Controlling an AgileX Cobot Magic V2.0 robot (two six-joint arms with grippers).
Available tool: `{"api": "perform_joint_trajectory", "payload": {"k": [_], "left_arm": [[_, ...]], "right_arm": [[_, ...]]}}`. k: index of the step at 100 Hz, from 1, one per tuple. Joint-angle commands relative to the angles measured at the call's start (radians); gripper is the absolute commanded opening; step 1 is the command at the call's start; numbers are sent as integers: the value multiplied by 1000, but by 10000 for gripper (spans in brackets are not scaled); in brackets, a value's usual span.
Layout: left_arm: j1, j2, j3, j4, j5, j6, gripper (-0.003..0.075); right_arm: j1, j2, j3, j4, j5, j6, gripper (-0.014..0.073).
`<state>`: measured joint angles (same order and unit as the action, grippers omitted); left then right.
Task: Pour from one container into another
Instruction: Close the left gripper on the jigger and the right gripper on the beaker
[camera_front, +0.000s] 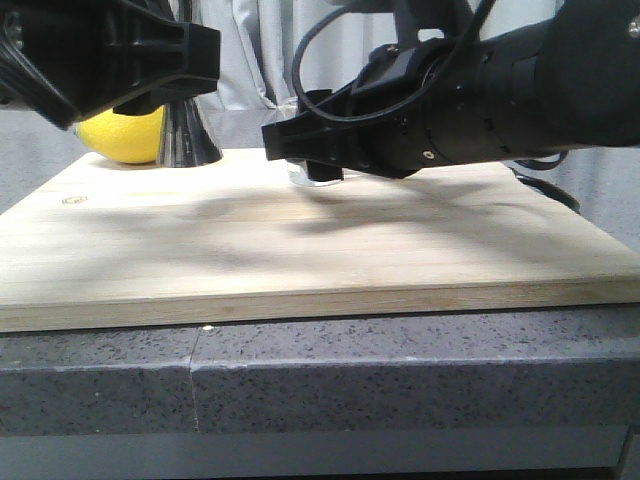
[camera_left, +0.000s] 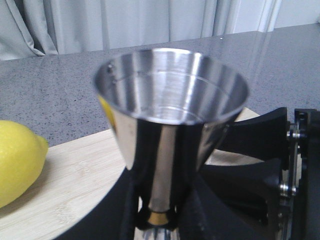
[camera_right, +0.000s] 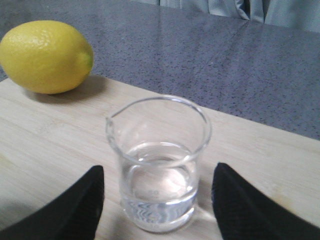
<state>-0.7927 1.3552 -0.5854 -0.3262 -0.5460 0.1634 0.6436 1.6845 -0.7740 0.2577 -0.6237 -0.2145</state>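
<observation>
- Front view: pale wooden board (camera_front: 300, 250) lying flat on a speckled grey counter (camera_front: 400, 375), filling most of the frame.
- Left gripper (camera_left: 160, 220) low around the jigger's narrow waist, clamped on it.
- Right gripper (camera_right: 157, 200) spread wide, dark fingers (camera_right: 75, 210) either side of the beaker, apart from the glass.
- Lemon (camera_right: 47, 56) at the board's far left edge, just beside the jigger.
- Jigger (camera_left: 170, 135) upright, long axis vertical, wide mouth up; shiny steel, gold-tinted waist band.
- Beaker (camera_right: 159, 162) upright on the board between the right fingers, pouring lip toward the lemon; clear glass, a little clear liquid inside.
</observation>
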Motion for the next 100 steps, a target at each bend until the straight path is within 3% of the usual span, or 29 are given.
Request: {"api": "perform_joint_trajectory", "payload": {"k": [1,85,100], "left_arm": [[-10,-32,-26,13,-80,-12,-19],[-10,-32,-26,15,-69,-12,-19],[-10,-32,-26,15,-69,-12,-19]], "right_arm": [[-12,-37,-28,-23,-98,0,421],[-16,76,-131,-54,-132,0,419],[-16,90,-131,-54,-135,0,348]]}}
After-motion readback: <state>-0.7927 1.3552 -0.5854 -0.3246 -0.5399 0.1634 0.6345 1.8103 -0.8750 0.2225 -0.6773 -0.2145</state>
